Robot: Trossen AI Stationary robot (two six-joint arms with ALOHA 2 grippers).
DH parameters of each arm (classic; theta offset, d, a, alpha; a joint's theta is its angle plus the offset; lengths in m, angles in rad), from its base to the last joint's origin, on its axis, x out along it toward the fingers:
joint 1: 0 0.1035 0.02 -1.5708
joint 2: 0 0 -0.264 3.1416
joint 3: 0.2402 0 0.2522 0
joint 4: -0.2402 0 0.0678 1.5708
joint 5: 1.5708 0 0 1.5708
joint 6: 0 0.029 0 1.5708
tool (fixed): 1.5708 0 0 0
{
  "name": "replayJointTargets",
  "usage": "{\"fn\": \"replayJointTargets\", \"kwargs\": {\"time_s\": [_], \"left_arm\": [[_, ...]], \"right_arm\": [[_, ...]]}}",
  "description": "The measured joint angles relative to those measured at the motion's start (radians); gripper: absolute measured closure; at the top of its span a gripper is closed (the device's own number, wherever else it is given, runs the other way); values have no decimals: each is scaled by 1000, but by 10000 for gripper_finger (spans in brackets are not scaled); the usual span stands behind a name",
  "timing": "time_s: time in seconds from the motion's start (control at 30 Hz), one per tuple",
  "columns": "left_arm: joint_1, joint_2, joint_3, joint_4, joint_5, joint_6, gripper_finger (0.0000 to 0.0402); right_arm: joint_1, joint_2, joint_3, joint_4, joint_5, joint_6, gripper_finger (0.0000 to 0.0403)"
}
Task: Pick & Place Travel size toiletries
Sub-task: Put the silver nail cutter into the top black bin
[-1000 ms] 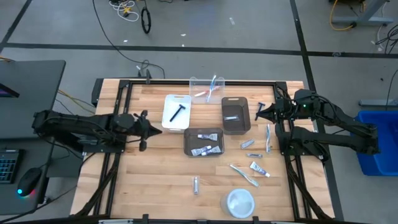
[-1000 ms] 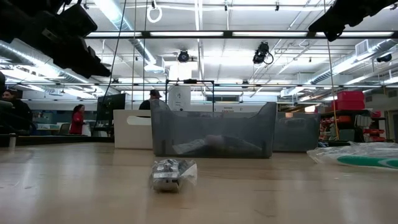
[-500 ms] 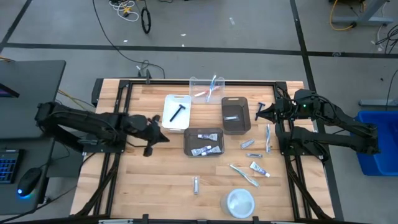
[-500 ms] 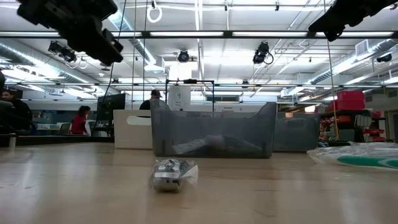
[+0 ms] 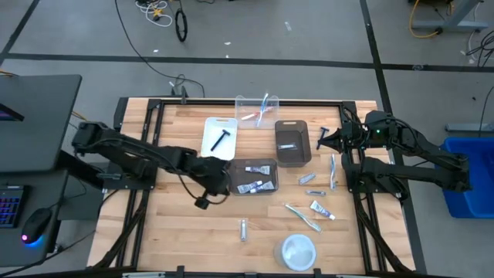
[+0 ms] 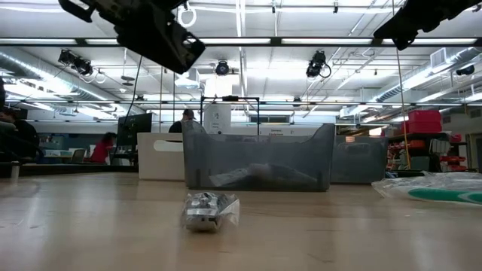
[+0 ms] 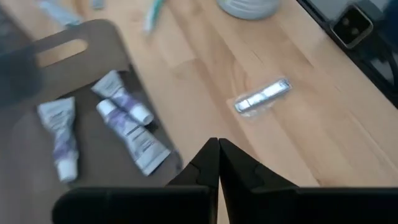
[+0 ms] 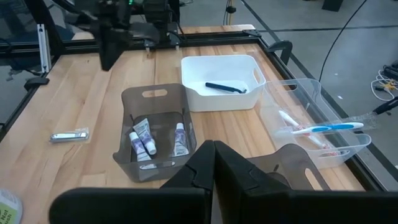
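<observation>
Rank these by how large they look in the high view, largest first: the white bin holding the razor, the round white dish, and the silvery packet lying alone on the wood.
1. white bin
2. round white dish, clearly smaller than the bin
3. silvery packet, by far the smallest

Closed left end effector (image 7: pixel 218 163) above grey bin (image 7: pixel 93 38) holding tubes (image 7: pixel 127 127).

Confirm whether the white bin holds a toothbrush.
No: the white bin holds only a black razor; the toothbrushes lie in the clear bin and on the wood.
</observation>
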Motion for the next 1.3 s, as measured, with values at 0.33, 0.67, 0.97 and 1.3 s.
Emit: {"fn": "replayJointTargets", "kwargs": {"time_s": [0.33,0.67,0.97,1.3], "left_arm": [[-50,201,275,-211,9,193,378],[-100,355,510,-402,-56,273,320],[-146,461,630,-475,-82,421,242],[-178,482,665,-531,-102,480,183]], "right_arm": [[0,0,0,0,0,0,389],[0,0,0,0,0,0,389],[0,0,0,0,0,0,389],[0,0,0,0,0,0,389]]}}
